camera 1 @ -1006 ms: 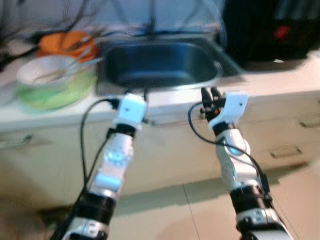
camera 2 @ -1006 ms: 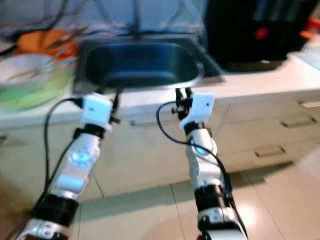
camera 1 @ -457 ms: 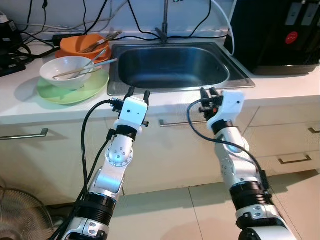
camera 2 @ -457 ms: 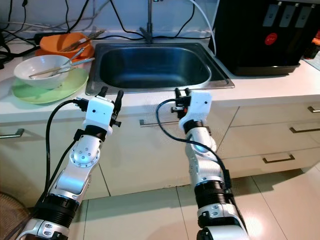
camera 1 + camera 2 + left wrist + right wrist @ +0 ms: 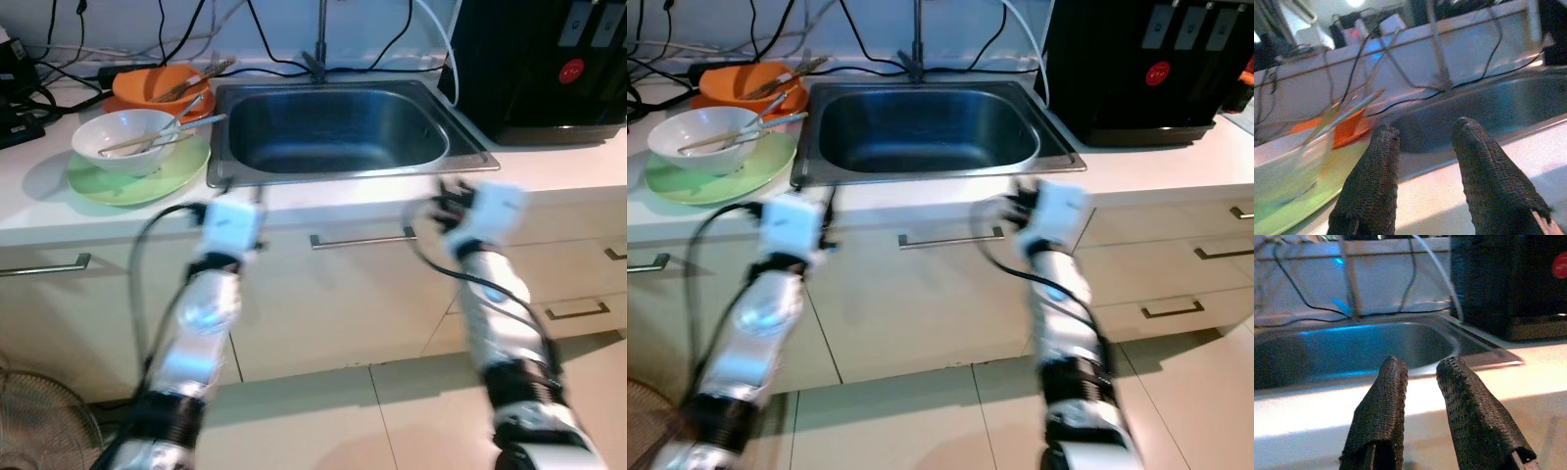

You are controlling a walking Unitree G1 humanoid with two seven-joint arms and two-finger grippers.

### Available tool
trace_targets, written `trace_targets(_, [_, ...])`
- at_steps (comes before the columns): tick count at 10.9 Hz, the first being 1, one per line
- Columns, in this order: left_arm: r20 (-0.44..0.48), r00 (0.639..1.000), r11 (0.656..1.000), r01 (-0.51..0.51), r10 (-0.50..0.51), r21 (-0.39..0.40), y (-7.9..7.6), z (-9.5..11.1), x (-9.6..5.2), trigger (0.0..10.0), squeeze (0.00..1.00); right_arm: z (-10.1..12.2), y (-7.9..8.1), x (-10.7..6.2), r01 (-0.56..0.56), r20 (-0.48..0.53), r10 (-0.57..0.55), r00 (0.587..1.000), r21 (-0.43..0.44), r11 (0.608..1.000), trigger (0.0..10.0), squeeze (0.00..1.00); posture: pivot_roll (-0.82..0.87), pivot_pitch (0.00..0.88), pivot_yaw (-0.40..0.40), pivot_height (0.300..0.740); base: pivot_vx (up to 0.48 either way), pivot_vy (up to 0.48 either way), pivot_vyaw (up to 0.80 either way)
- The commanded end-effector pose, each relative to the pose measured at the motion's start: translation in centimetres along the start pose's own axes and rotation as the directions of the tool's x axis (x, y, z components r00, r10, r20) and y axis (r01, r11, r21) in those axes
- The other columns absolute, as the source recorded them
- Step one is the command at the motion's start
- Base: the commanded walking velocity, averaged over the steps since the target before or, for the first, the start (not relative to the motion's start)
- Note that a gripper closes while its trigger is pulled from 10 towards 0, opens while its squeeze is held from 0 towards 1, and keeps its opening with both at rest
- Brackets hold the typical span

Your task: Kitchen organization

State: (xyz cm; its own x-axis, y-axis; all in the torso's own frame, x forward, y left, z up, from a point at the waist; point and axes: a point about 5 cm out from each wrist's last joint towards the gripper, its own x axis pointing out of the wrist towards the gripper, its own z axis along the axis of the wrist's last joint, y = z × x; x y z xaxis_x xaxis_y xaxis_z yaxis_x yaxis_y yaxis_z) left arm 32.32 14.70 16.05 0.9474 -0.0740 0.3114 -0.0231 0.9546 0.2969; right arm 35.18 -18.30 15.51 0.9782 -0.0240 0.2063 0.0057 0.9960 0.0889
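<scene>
A steel sink [image 5: 333,127] is set in the white counter [image 5: 549,171] ahead of me. To its left, a white bowl [image 5: 125,140] with chopsticks sits on a green plate [image 5: 147,181], and an orange bowl [image 5: 155,86] with utensils stands behind them. Both arms are blurred in front of the counter edge. My left gripper [image 5: 1425,132] is open and empty, pointing over the counter between the plate and the sink. Facing the sink's right half, my right gripper [image 5: 1420,364] is also open with nothing between its fingers.
A black appliance [image 5: 549,69] stands on the counter at the right. Cables [image 5: 59,59] and a tap [image 5: 320,39] run along the back wall. Cabinet drawers with metal handles [image 5: 358,240] lie below the counter. A fan [image 5: 44,436] stands on the tiled floor at the lower left.
The blurred head view has steadied. Both arms are now in motion and have spread apart: the left wrist slid left, the right wrist slid right.
</scene>
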Motion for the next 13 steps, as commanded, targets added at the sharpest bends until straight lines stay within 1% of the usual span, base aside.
trace_targets(1, [-0.004, 1.0, 1.0, -0.015, 0.015, 0.002, 0.6, 0.0, -0.1, 10.0, 0.0, 0.2, -0.6, -0.1, 0.019, 0.011, -0.019, 1.0, -0.003, 1.0, 10.0, 0.0, 0.13, 0.008, -0.004, 0.74, 0.0, 0.0, 0.0])
trace_targets(3, [0.001, 1.0, 1.0, -0.026, 0.026, 0.007, 0.9, 0.2, 0.2, 10.0, 0.0, 0.2, 0.1, 0.0, 0.006, 0.015, -0.006, 1.0, 0.002, 1.0, 10.0, 0.0, 0.13, 0.009, -0.004, 0.74, 0.0, 0.0, 0.0])
trace_targets(4, [0.005, 1.0, 1.0, -0.028, 0.028, 0.011, 0.9, 0.4, 0.3, 10.0, 0.0, 0.0, 0.5, 0.0, -0.004, 0.013, 0.004, 1.0, -0.003, 1.0, 10.0, 0.0, 0.13, 0.009, -0.004, 0.74, 0.259, 0.0, 0.0])
trace_targets(7, [0.0, 0.999, 0.999, -0.032, 0.032, 0.011, 0.7, 0.4, 0.1, 10.0, 0.0, 0.0, 0.4, -0.1, -0.001, 0.013, 0.001, 1.0, 0.002, 1.0, 10.0, 0.0, 0.13, 0.025, -0.011, 0.74, 0.289, 0.0, 0.52])
trace_targets(12, [-0.002, 1.0, 1.0, -0.025, 0.025, 0.007, 0.5, 0.5, 0.1, 10.0, 0.0, -0.1, 0.3, -0.1, 0.004, 0.006, -0.004, 1.0, -0.003, 1.0, 10.0, 0.0, 0.13, 0.041, -0.011, 0.74, 0.304, 0.0, 0.0])
trace_targets(13, [-0.001, 1.0, 1.0, -0.022, 0.022, 0.006, 0.5, 0.5, 0.1, 10.0, 0.0, -0.1, 0.3, -0.1, 0.004, 0.007, -0.004, 1.0, -0.006, 1.0, 10.0, 0.0, 0.13, 0.042, -0.01, 0.74, 0.307, 0.0, 0.52])
